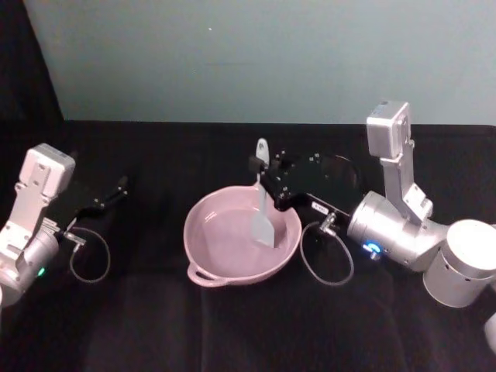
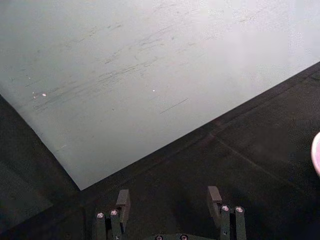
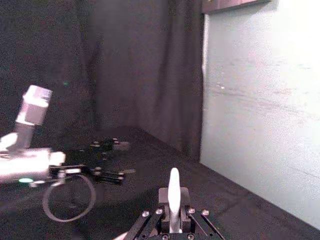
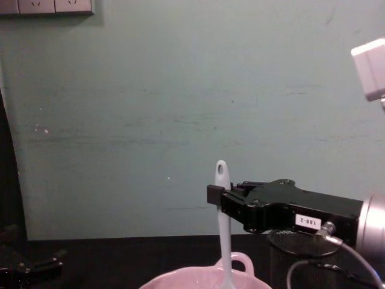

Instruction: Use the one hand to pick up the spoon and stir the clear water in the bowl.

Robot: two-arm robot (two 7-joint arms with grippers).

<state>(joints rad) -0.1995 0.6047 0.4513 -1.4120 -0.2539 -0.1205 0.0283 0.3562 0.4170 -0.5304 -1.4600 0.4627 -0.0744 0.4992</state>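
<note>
The pick-up is judged to be done: the spoon (image 1: 263,213) is held upright over the middle of the bowl (image 1: 203,260). Its upper handle is pinched between the fingers of the right hand (image 1: 261,172), which is reached in above the bowl's far rim from the bowl's right side. The flat blade is seen down inside the bowl, so the dipping is also taken as done, though whether the blade touches the bowl's floor cannot be told. From the chest the handle is seen rising straight out of the bowl, its holed end standing above the hand. What is left, by this judgement, is the stirring itself: no ripple or swirl can be made out in the water, so how much of it is done cannot be said. The left hand (image 1: 120,186) is parked well to the left of the bowl, low over the black surface (image 1: 155,325), its fingers spread with nothing between them. A black mesh cup (image 4: 301,253) is seen just to the right of the bowl, beneath the right hand.
</note>
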